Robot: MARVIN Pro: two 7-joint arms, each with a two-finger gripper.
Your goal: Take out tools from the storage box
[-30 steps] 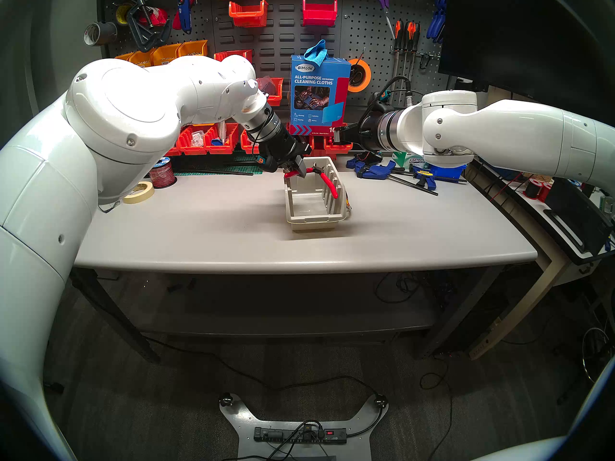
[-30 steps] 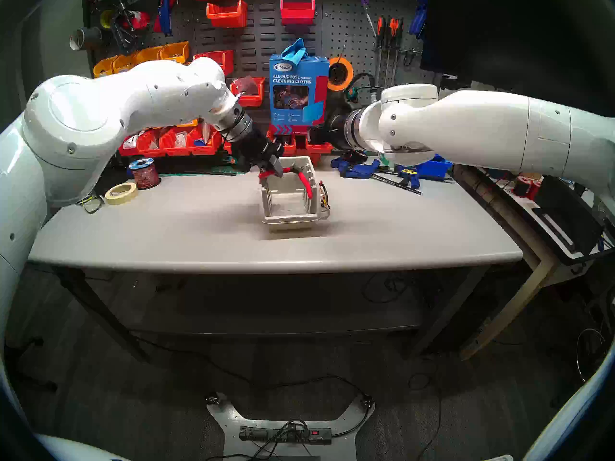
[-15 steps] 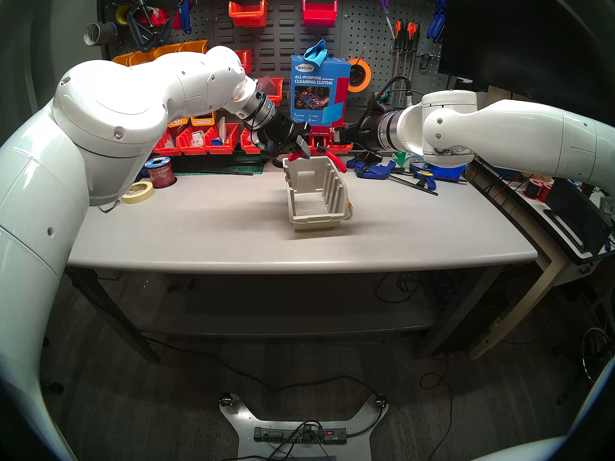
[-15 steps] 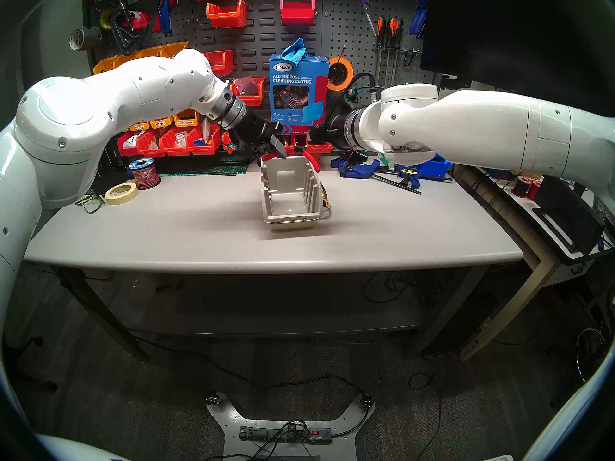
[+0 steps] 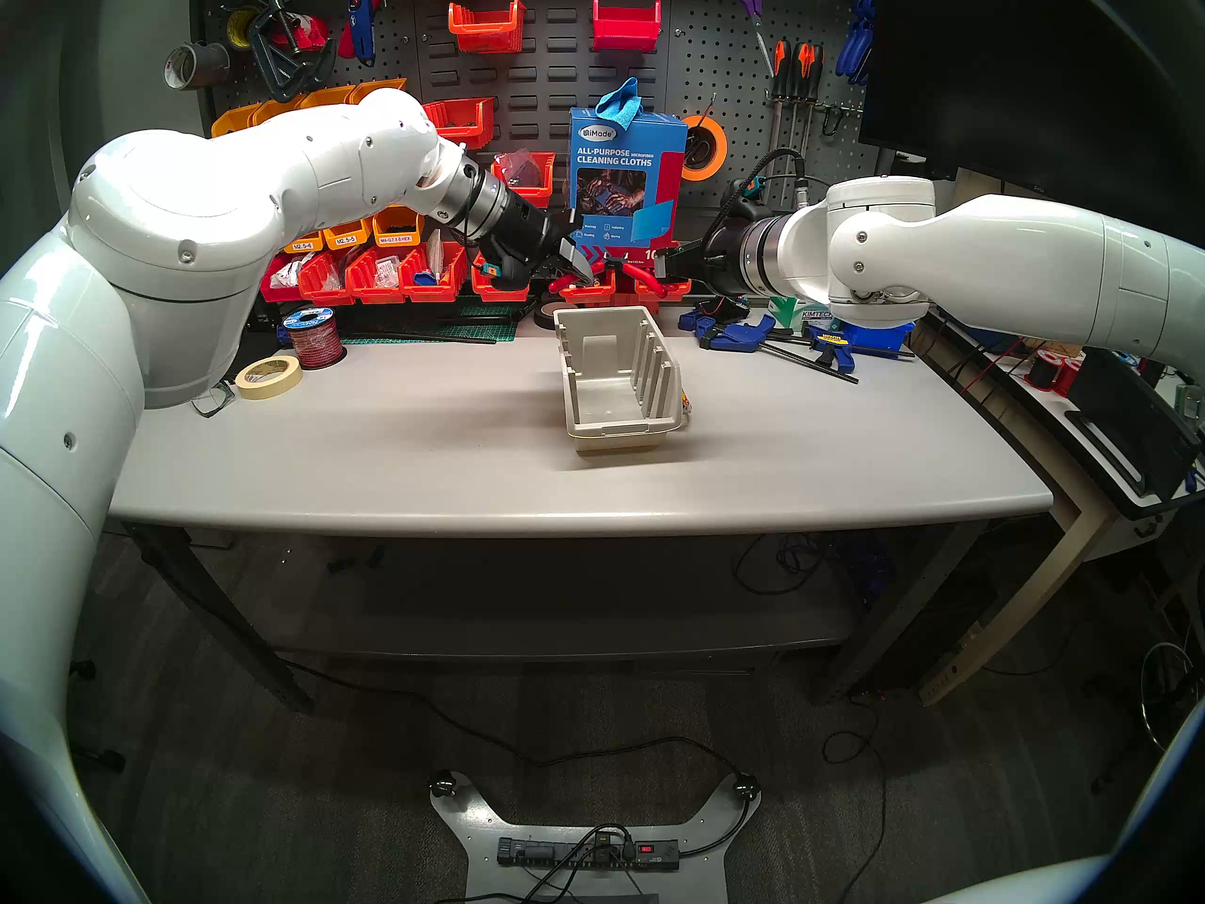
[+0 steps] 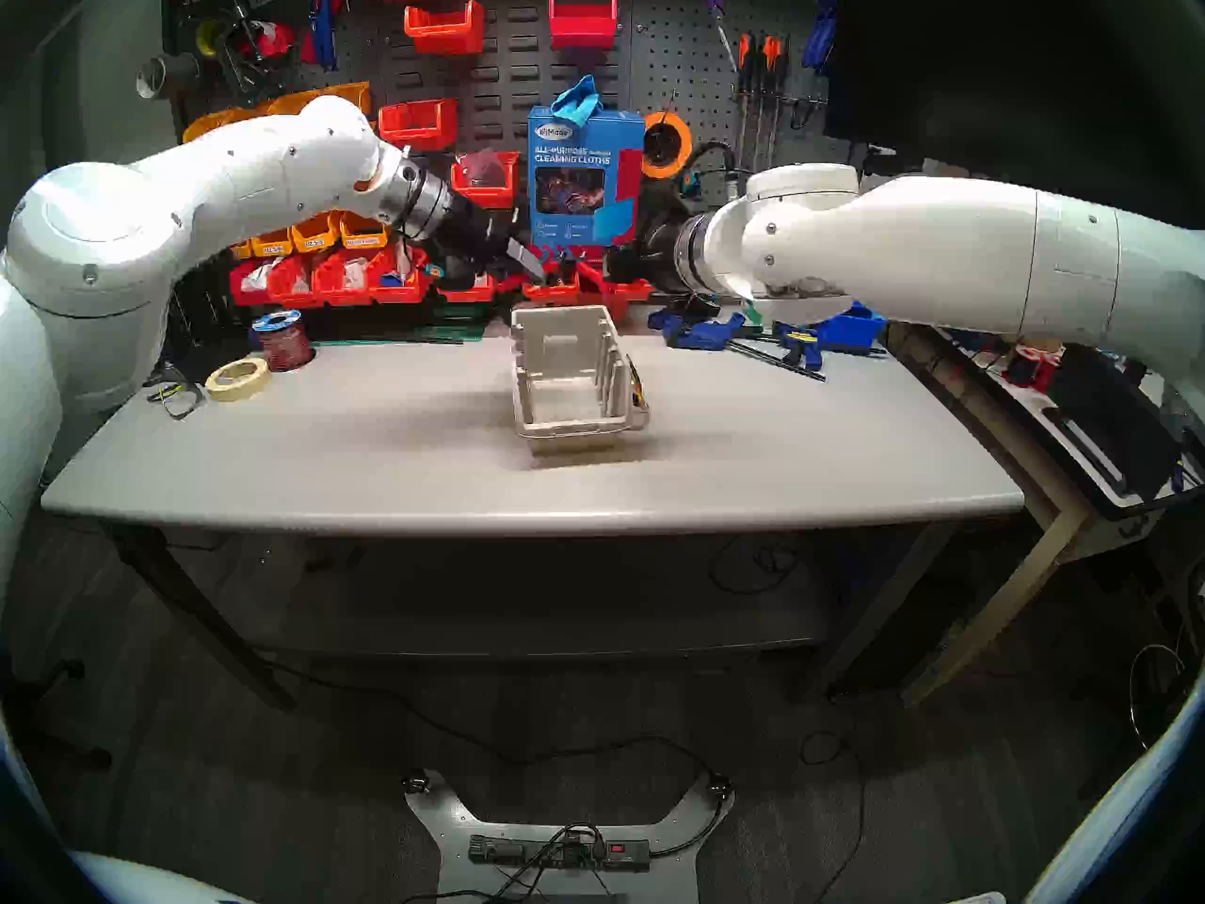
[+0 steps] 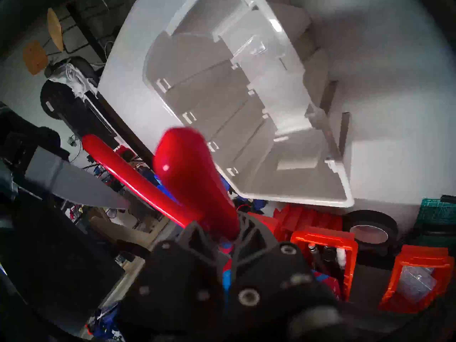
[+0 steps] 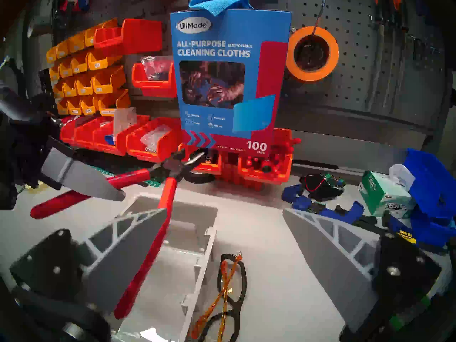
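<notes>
The grey counter (image 5: 391, 465) carries the beige storage box (image 5: 616, 387) near its middle, open top up, its inside bare. Above the box's far end, in front of the red bins, the left claw (image 5: 577, 271) is clamped on one red handle of the pliers (image 5: 629, 271), holding them clear of the box in the air; the other handle reaches out toward the right claw and the dark metal head points back toward the red bins. That right claw hovers level just beside the pliers' head, its grey fingers (image 8: 128, 233) spread wide with nothing between them. The folded safety glasses (image 8: 228, 292) with orange-and-black arms lie on the counter, touching the box's right wall outside it.
</notes>
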